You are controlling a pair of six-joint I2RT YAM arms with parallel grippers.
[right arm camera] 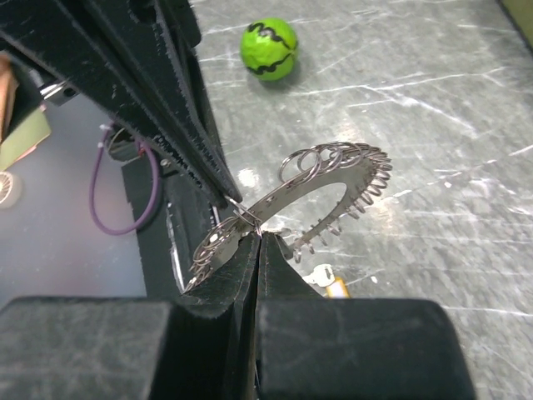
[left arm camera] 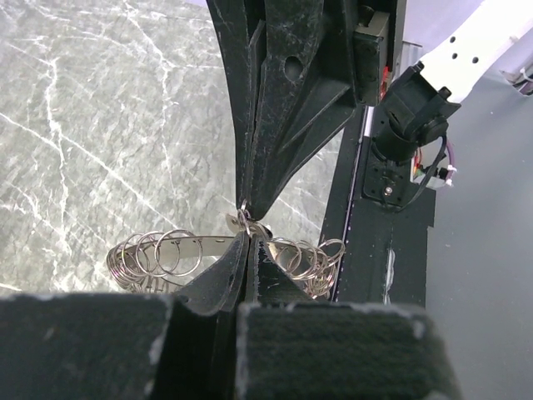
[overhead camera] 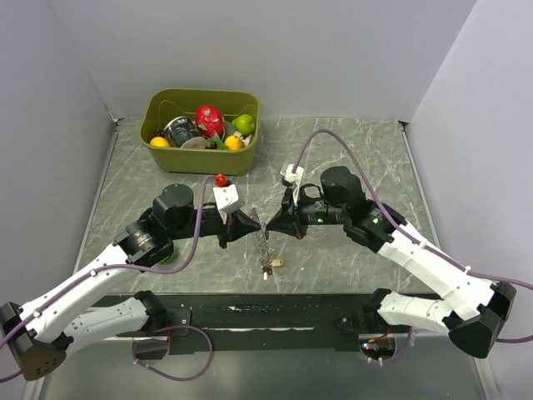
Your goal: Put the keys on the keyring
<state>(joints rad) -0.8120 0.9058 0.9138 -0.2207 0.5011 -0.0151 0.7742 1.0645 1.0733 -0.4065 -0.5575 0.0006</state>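
The keyring [right arm camera: 333, 179] [overhead camera: 265, 246] is a flat grey metal band strung with several small wire rings. It hangs on edge above the table between both grippers. My left gripper [left arm camera: 246, 235] is shut on one small ring of it. My right gripper [right arm camera: 258, 235] is shut on the same spot from the opposite side, so the two sets of tips nearly touch. In the left wrist view the keyring [left arm camera: 166, 250] curves off to both sides of the fingers. One key [right arm camera: 326, 277] with a yellow head shows just under the ring [overhead camera: 276, 264]. I cannot tell whether that key hangs from the ring.
A green bin [overhead camera: 200, 160] of toy food stands at the back left. A green ball [right arm camera: 269, 47] with black squiggles lies by the left arm. A black strip [overhead camera: 250, 317] runs along the near edge.
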